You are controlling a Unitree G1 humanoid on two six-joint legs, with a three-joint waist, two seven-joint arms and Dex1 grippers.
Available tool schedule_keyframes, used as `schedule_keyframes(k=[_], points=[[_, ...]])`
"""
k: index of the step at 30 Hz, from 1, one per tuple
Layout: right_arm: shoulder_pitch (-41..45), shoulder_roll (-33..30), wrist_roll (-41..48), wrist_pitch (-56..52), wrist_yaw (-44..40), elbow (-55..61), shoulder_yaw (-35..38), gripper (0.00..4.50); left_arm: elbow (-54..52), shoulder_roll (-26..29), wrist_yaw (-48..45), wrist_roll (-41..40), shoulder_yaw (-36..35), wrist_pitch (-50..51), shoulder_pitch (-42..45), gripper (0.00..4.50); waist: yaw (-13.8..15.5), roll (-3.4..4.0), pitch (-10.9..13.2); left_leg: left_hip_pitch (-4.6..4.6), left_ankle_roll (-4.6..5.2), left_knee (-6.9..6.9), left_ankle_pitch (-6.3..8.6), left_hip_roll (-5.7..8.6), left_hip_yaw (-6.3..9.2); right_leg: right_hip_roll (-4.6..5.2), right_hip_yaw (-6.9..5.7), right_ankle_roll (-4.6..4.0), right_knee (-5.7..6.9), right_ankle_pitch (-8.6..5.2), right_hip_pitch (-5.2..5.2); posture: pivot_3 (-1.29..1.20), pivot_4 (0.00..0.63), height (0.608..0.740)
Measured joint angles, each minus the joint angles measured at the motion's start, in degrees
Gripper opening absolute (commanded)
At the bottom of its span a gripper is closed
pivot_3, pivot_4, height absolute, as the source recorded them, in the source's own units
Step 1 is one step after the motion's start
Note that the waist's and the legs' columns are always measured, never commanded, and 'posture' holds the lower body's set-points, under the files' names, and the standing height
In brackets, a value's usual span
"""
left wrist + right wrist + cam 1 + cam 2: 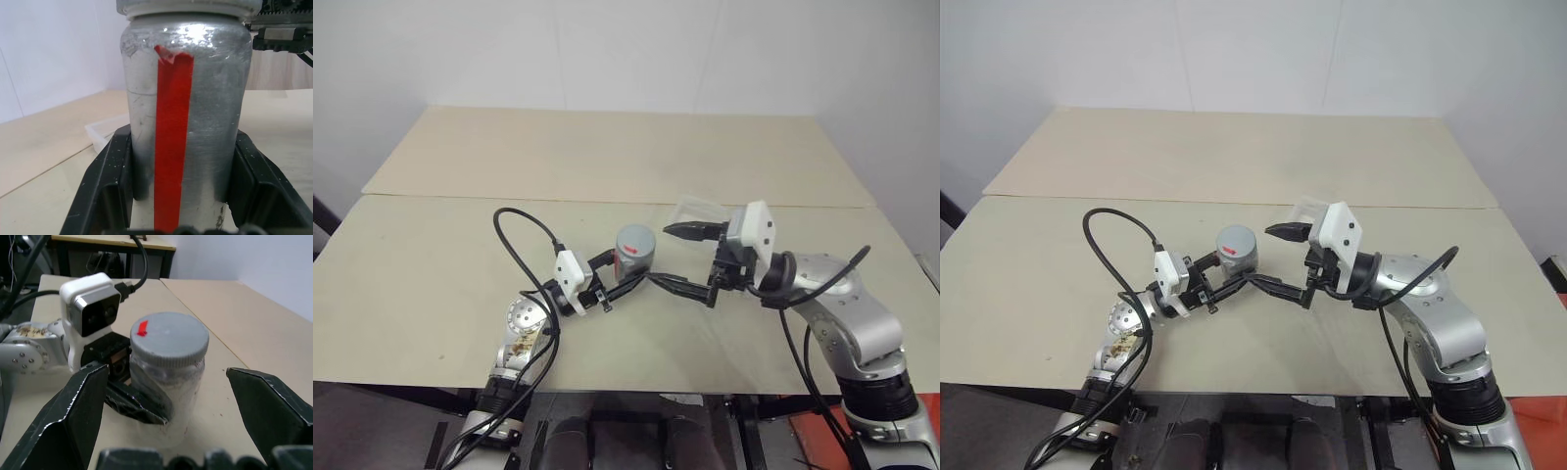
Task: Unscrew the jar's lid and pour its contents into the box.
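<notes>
Left claw (625, 277) clamps the jar (635, 253) low on its body, one black finger on each side, holding it upright above the desk (440, 264) near the front middle. That low grip leaves the top free, which looks deliberate: the other arm needs clear room around the cap.

Right claw (677, 257) spread wide, holding nothing. It sits just beside the jar on the robot's right, pointing across toward it. From the right wrist view its two fingers (73, 416) stand either side of the jar with clear gaps, not touching.

Desk: pale board top, a second panel butted behind it.

Box (705, 211): clear, shallow, lying on the desk beyond the right claw, close behind the jar. Placed near, likely so the pour is a short tip over.

Jar: silvery wrap, red stripe (172, 142) running down the side that faces the left wrist camera.

Lid (168, 338): grey, still seated on the jar, small red mark near its edge.

Judgement: unscrewing not yet done. Next move calls for the right claw to close around the lid and twist while the left holds firm; a slack grip would let the jar spin.
</notes>
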State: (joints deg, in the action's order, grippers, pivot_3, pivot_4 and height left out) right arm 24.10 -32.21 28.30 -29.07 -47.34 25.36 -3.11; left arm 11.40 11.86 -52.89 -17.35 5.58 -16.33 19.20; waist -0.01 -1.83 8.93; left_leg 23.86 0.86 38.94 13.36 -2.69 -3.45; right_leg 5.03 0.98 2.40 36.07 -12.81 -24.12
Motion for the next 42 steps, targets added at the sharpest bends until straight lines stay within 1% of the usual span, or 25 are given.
schedule_keyframes(k=[6,10,21,24,27,28,38,42], points=[[3.4,3.3,0.0,-2.7,3.6,-0.1,-1.0,4.48,0.5,-0.1,0.0,0.0,0.1,0.0,0.1,2.09,0.0,0.0,0.0,0.0,0.0,0.0,0.0,0.0,0.0,0.0,-0.01,0.0,-0.01,0.0,-0.01,0.0,0.15,0.74],[4.3,4.6,0.0,-3.6,4.3,-0.4,-2.1,4.48,0.5,-0.1,0.1,0.0,0.1,-0.1,0.1,2.09,0.1,0.0,0.0,0.01,0.0,0.0,0.0,0.0,0.0,0.01,-0.01,0.0,-0.01,0.0,0.0,0.0,0.15,0.74],[5.0,4.9,0.0,-3.8,3.8,-2.3,-3.3,4.48,0.5,-0.2,0.4,0.2,0.2,-0.3,0.1,2.09,0.1,0.0,0.0,0.01,0.0,0.0,0.0,0.0,0.0,0.01,-0.01,0.0,-0.01,0.0,-0.01,0.0,0.15,0.74],[5.1,5.0,0.0,-3.9,3.8,-2.4,-3.3,3.88,0.5,-0.2,0.4,0.2,0.2,-0.4,0.1,2.09,0.1,0.0,0.0,0.01,0.0,0.0,0.0,0.0,0.0,0.01,-0.01,0.0,-0.01,0.0,0.0,0.0,0.15,0.74],[5.1,5.0,0.0,-4.0,3.6,-2.4,-3.4,2.86,0.5,-0.2,0.5,0.2,0.2,-0.7,0.1,2.09,0.1,0.0,0.0,0.01,0.0,0.0,0.0,0.0,0.0,0.01,-0.01,0.0,-0.01,0.0,0.0,0.0,0.15,0.74],[5.1,5.0,0.1,-4.0,3.6,-2.4,-3.5,2.77,0.5,-0.2,0.5,0.2,0.2,-0.8,0.1,2.09,0.1,0.0,0.0,0.01,0.0,0.0,0.0,0.0,0.0,0.01,-0.01,0.0,0.0,0.0,0.0,0.0,0.15,0.74],[5.1,5.2,0.2,-4.1,3.7,-2.4,-3.5,2.77,0.6,0.0,0.2,0.2,0.2,-1.0,0.1,2.09,0.1,0.0,0.0,0.01,0.0,0.0,0.0,0.0,0.0,0.01,-0.01,0.0,0.0,0.0,0.0,0.0,0.15,0.74],[5.2,6.4,3.9,-6.4,4.1,-2.5,-1.8,2.77,0.7,0.3,0.0,0.4,0.3,-2.3,0.1,2.09,0.1,0.0,0.0,0.0,0.0,0.0,0.0,0.0,0.0,0.01,-0.01,0.0,0.0,0.0,0.0,0.0,0.15,0.74]])
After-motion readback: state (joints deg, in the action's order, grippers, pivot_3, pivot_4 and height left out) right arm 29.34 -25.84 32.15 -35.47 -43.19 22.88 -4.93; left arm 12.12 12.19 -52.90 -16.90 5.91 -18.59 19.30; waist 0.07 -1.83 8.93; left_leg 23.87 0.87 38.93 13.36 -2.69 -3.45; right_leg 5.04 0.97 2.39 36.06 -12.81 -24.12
